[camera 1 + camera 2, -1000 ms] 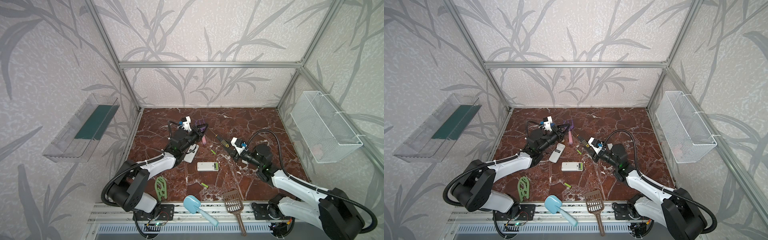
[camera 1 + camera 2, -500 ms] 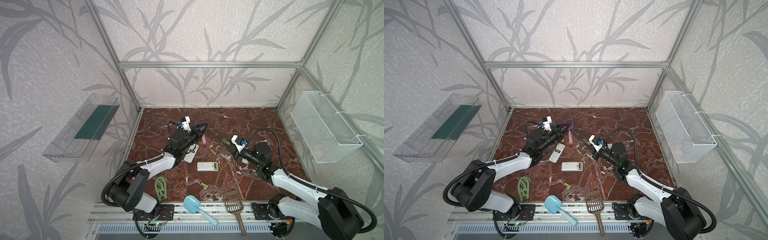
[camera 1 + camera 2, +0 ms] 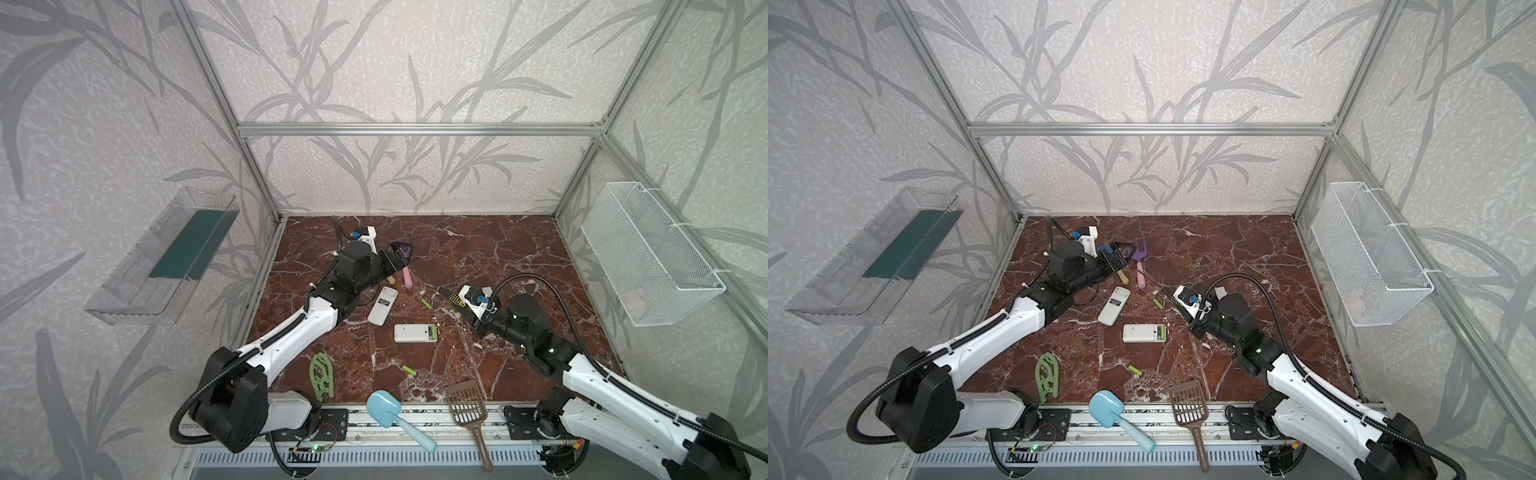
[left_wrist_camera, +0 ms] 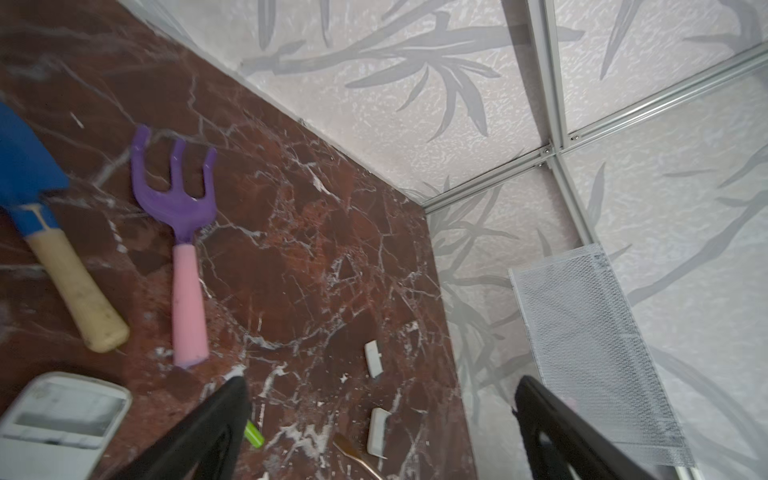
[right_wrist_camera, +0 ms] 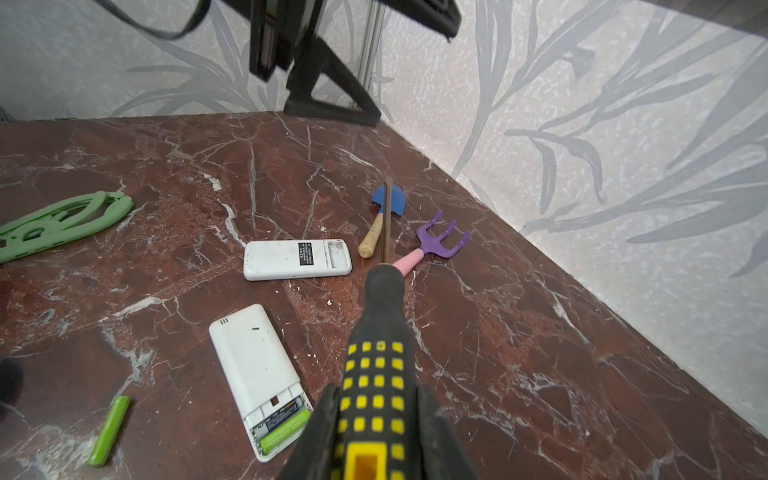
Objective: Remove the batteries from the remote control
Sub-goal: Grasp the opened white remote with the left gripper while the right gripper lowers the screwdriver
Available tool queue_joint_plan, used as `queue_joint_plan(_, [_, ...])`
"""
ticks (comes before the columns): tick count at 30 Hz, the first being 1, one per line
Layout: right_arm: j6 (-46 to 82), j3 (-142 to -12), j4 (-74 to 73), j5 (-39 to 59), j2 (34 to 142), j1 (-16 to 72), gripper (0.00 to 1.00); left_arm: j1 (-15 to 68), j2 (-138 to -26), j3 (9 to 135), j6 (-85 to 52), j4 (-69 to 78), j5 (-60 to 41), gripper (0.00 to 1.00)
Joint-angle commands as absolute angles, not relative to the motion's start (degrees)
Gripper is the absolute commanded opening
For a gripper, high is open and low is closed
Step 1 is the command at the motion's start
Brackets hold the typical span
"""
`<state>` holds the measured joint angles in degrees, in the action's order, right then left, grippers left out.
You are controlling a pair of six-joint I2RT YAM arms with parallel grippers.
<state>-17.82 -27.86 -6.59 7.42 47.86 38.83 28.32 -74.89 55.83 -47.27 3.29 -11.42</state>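
Red-brown marble tabletop [image 3: 498,249], boxed in by leaf-patterned walls. Clear bin [image 3: 166,262] on the left wall and wire basket [image 3: 648,257] on the right wall in both top views.

Left pincer [image 4: 382,395]: stands released, jaws wide apart, grasps nothing. Hangs in the upper middle of both top views, close to the purple rake [image 4: 178,208] and the blue shovel [image 4: 37,199].

Right pincer [image 5: 378,399]: clenches on the yellow-black screwdriver [image 5: 380,316], shaft aimed toward the rake. Sits right of centre in both top views.

Open remote control [image 5: 257,365]: lies back up at centre, cover off. Keeps one lime-green battery [image 5: 286,430] in the compartment, at the end nearer the right pincer.

Second remote control [image 3: 382,306]: lies slanted just up and left of the open one, not touching it.

Upper loose battery [image 3: 427,304]: rests on the marble between the second remote control and the screwdriver. Lower loose battery [image 3: 409,370]: rests below centre, toward the front edge.

Along the bottom edge: green hanger [image 3: 322,376], light-blue scoop [image 3: 384,409], brown slotted scoop [image 3: 465,405].
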Motion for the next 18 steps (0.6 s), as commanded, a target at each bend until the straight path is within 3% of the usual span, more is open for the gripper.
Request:
queue_joint_plan(1, [-18.68,-30.48,3.89,0.99,45.42,41.4,0.0,28.26,-75.04,61.21,-29.24,-19.94,-5.12,1.0])
queue_joint_plan(6, [-13.56,-33.57,12.35,-2.59,45.67,43.15,0.0,28.69,-77.91,64.79,-18.29,-30.25,-3.93,1.0])
queue_joint_plan(18, [-0.4,-40.64,28.55,-4.69,49.84,43.24,0.0,36.26,-82.33,62.98,3.32,-33.33,-1.48,0.99])
